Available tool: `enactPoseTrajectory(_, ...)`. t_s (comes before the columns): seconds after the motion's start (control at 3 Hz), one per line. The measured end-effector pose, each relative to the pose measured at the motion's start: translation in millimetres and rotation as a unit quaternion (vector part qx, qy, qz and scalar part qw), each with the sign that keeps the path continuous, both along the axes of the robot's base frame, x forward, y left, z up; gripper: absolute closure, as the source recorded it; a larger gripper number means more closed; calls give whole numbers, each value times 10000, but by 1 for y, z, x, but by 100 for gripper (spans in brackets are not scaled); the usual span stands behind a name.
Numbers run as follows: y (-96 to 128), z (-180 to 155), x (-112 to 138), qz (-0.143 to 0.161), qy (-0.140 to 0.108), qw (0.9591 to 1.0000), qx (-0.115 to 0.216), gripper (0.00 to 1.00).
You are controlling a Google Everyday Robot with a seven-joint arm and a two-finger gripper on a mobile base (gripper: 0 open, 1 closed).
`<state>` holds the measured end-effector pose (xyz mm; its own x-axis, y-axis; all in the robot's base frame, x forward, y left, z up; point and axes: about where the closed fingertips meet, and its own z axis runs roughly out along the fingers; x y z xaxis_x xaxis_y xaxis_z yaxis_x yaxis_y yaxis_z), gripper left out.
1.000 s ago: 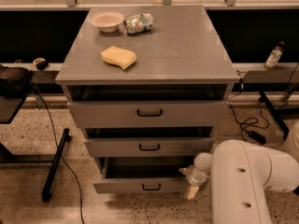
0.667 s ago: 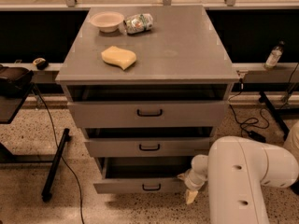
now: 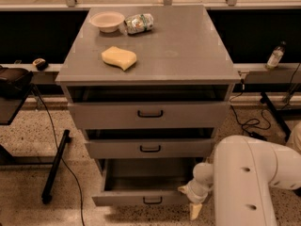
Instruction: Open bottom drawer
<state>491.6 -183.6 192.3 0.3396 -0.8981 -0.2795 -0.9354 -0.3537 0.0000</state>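
Observation:
The grey cabinet [image 3: 150,55] has three drawers. The bottom drawer [image 3: 141,199] is pulled well out toward me, and its plain grey inside [image 3: 150,173] shows. Its small black loop handle [image 3: 152,200] is on the slim front panel. My gripper [image 3: 190,199] is low at the right end of that front panel, at the drawer's corner. Its pale fingertips [image 3: 195,211] stand apart with nothing held between them. My white arm [image 3: 244,182] fills the lower right.
The middle drawer [image 3: 150,148] and top drawer [image 3: 150,113] stand slightly ajar. On the cabinet top lie a yellow sponge [image 3: 119,58], a white bowl [image 3: 107,21] and a crumpled bag [image 3: 138,23]. A black stand leg [image 3: 55,166] is on the left, cables [image 3: 249,124] on the right.
The bottom drawer has slid further out toward me. My gripper has moved toward me with its right end, and the arm has shifted slightly left.

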Motion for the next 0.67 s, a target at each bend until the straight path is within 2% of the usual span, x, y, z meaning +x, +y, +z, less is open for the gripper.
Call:
enactPoseTrajectory(0.33, -11, 24, -27, -130, -149, 9997, 124, 28)
enactPoseTrajectory(0.67, -11, 62, -37, -38, -567, 9984, 47, 28)
